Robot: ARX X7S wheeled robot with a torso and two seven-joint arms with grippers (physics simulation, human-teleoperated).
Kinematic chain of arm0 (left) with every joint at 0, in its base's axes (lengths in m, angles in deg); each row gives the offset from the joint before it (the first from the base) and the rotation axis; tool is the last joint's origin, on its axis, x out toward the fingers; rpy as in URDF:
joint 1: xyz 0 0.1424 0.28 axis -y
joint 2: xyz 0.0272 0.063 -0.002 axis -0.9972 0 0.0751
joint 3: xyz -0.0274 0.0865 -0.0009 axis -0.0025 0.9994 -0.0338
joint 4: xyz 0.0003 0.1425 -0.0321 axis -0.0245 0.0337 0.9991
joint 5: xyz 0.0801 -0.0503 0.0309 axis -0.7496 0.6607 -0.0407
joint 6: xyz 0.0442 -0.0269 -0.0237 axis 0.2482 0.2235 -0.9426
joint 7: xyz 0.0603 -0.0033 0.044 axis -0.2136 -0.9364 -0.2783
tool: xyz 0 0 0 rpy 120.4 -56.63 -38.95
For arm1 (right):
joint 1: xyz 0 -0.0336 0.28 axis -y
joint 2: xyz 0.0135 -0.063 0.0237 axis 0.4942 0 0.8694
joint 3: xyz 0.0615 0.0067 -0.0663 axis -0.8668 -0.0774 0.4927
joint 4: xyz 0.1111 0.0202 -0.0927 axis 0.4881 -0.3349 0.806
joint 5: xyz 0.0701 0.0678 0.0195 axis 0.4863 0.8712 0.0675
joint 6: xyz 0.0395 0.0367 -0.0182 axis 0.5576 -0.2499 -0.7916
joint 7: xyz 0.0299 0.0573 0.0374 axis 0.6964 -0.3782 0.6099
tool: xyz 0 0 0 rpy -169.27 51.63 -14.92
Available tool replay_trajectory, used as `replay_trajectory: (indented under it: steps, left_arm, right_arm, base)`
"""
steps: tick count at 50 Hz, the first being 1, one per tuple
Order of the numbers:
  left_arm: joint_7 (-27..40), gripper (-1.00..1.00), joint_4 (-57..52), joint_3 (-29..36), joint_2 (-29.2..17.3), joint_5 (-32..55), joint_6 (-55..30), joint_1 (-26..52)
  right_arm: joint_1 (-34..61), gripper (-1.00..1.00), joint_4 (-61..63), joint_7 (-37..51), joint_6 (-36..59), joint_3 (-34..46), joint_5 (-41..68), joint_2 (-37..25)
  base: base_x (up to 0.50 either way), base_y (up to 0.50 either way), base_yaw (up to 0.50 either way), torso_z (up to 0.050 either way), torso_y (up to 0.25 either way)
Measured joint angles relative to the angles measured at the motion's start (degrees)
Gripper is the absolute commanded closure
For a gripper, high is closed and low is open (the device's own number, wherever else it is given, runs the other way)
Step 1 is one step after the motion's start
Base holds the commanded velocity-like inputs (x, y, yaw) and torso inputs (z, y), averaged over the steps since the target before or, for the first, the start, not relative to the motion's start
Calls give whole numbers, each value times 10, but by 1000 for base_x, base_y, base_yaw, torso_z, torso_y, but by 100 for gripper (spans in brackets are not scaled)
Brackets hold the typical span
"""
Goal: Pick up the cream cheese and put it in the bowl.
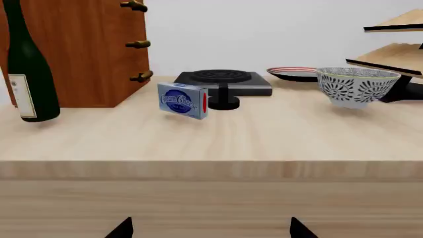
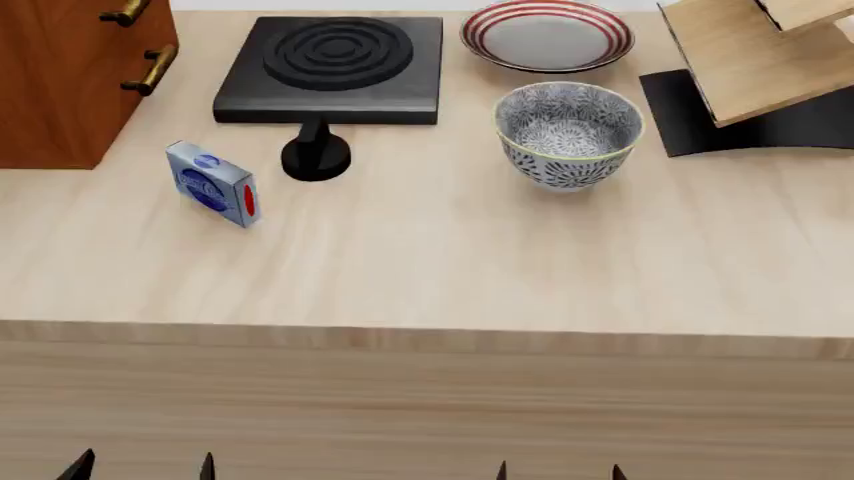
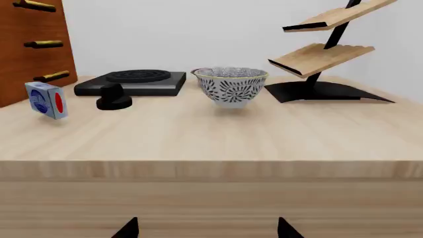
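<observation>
The cream cheese (image 2: pixel 214 184) (image 1: pixel 183 100) (image 3: pixel 46 99) is a small pale blue box with a blue oval logo and a red mark on its end, standing on edge on the wooden table at the left. The bowl (image 2: pixel 567 134) (image 1: pixel 357 86) (image 3: pixel 231 86), blue-and-white patterned, stands upright right of centre. My left gripper (image 2: pixel 140 467) (image 1: pixel 210 229) and right gripper (image 2: pixel 558 470) (image 3: pixel 208 228) are both open and empty, low in front of the table's near edge, well short of both objects. Only their fingertips show.
A black stove plate (image 2: pixel 334 66) with its knob (image 2: pixel 315 155) lies behind the box. A brown cabinet (image 2: pixel 67 70) stands far left, a wine bottle (image 1: pixel 26 64) beside it. A red-ringed plate (image 2: pixel 547 35) and a wooden rack (image 2: pixel 747 70) are at the back right.
</observation>
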Motion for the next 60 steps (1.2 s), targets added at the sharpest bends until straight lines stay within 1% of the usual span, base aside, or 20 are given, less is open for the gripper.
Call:
replay_trajectory:
  steps: [16,34,60]
  left_arm:
    - [14,-100,0,18,-16,31,0,1]
    - [21,-100,-8,41,-37,59,-1,-3]
    - [47,-100,-6,59,-53,76,0,-1]
  right_arm:
    - [-2,-100,6,22,1,22,19,-18]
    - [-2,-100,5,43,1,45,36,-36]
    - [0,-100,6,66,-2,66,52,-55]
  base:
    - [0,0,0,2,0]
    - [0,0,0,48,0]
    - [0,0,0,50,0]
